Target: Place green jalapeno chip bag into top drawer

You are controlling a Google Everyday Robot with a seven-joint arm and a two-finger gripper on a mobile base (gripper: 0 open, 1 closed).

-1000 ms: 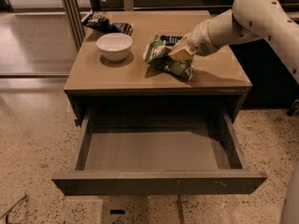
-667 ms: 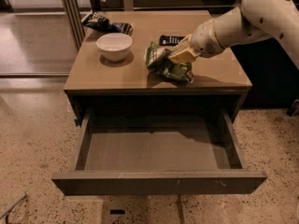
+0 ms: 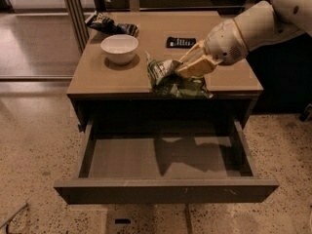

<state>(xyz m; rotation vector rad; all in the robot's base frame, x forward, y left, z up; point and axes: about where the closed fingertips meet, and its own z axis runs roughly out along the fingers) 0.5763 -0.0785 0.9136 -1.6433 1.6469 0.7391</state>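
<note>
Carried forward from mid-bench a second ago, the green jalapeno chip bag [image 3: 170, 79] now sits crumpled at the front edge of the bench [image 3: 97, 79], just above the rear of the top drawer [image 3: 165, 189]. The drawer stands pulled out toward the camera, and the bag's shadow falls on its floor. The gripper [image 3: 192, 66], reaching in from the right on the white arm [image 3: 253, 26], has its fingers pinched on the bag's upper right. Behind sit a white bowl [image 3: 119, 48], a flat black packet [image 3: 181, 42] and, at the far-left corner, a dark blue snack bag [image 3: 109, 24].
</note>
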